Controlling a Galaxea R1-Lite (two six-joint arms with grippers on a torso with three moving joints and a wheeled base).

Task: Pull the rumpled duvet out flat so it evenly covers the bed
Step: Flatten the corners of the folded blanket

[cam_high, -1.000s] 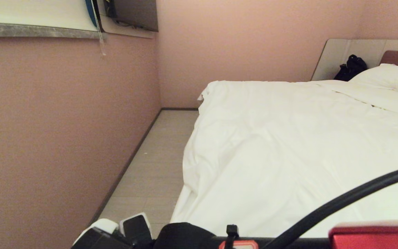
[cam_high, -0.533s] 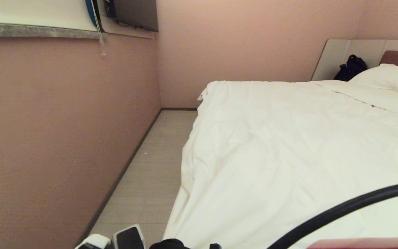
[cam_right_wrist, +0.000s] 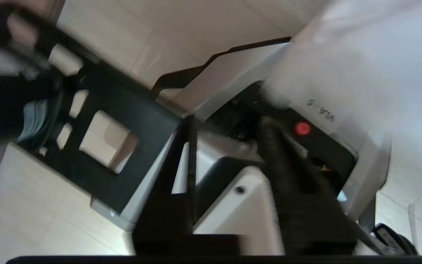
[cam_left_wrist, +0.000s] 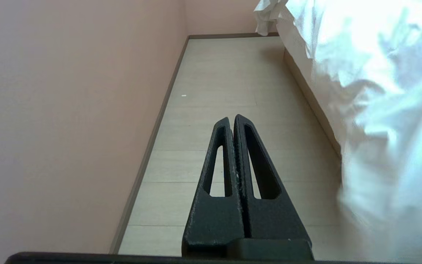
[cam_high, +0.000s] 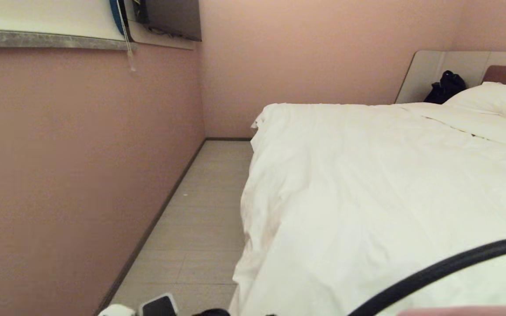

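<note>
While the pink wall (cam_high: 81,175) fills the left of the head view, the bed (cam_high: 503,73) occupies the right, headboard at the far right corner. Duvet (cam_high: 367,197): white, lightly creased, spread over the mattress, its near side edge hanging towards the pale floor (cam_high: 200,219). Pillow (cam_high: 494,98) lies at the head end; dark bag (cam_high: 446,87) sits just beside it, against the headboard. Black cable (cam_high: 437,267) arcs across the near right corner. Left gripper (cam_left_wrist: 232,119): above the floor strip between wall and bed, jaws pressed together, holding nothing. Right gripper (cam_right_wrist: 229,123): blurred, jaws apart, nothing between them, robot's base (cam_right_wrist: 233,190) beneath.
</note>
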